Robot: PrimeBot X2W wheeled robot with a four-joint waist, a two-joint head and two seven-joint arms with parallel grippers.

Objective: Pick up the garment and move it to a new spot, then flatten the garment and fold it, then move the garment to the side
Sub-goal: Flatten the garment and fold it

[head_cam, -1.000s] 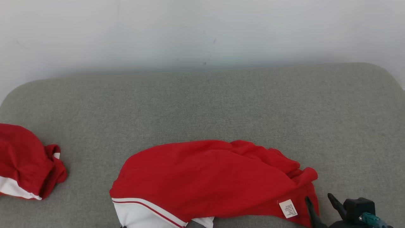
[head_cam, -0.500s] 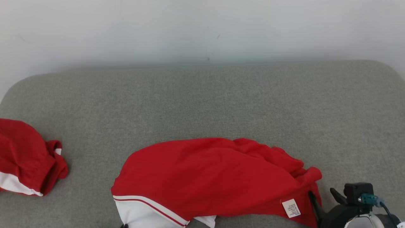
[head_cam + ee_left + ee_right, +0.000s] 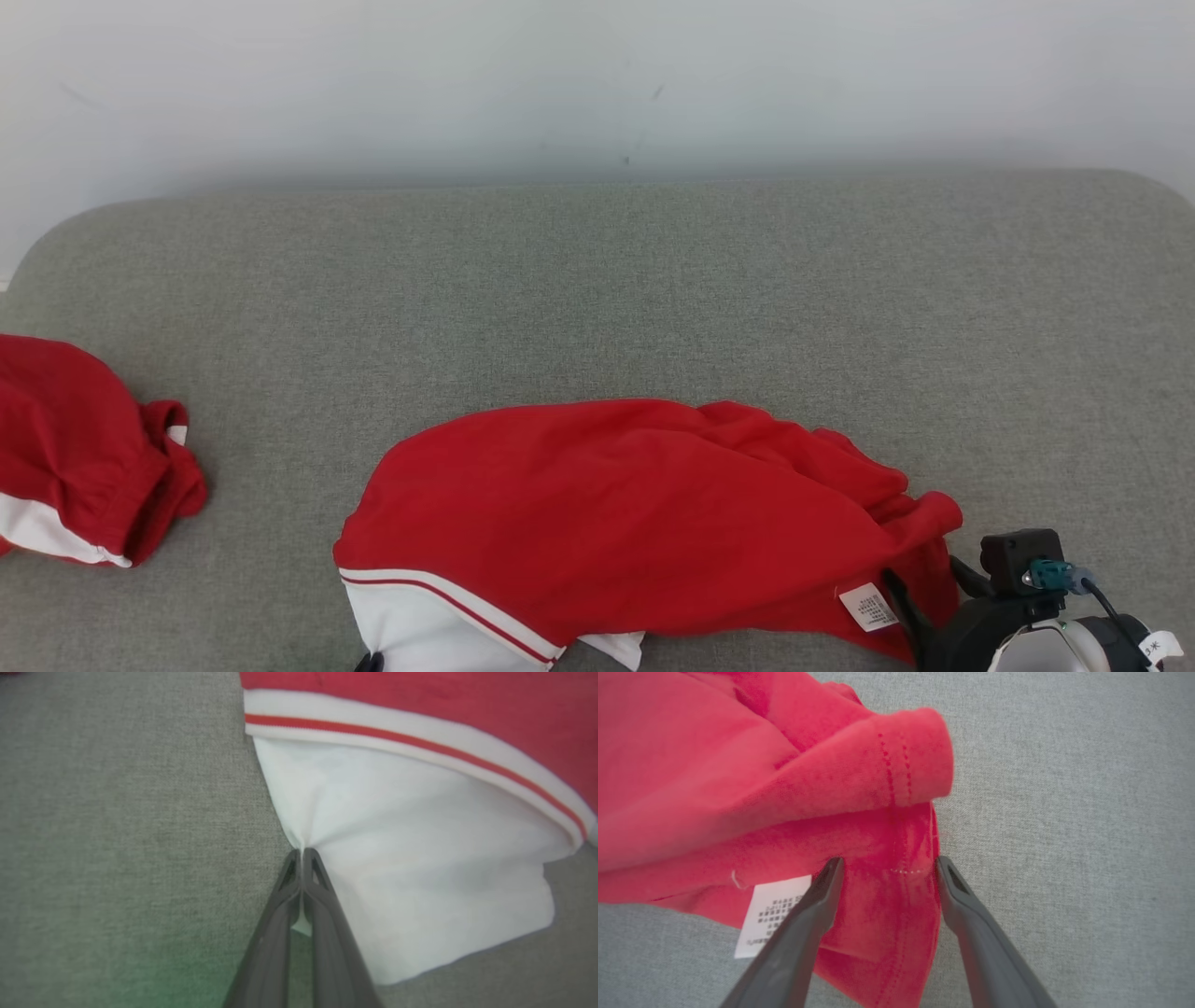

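Though rumpled at one end, a red, white-banded garment [image 3: 616, 523].

The grey woven-fabric cushion [image 3: 653, 280] lies bare from ten through twelve to three o'clock, open to approach. The crumpled red garment with white trim [image 3: 607, 513] blocks six o'clock. A second red-and-white bundle [image 3: 75, 457] sits at nine, well apart, with a bare lane between them. The pale wall [image 3: 597, 75] closes off twelve, seemingly right behind the cushion's far edge.
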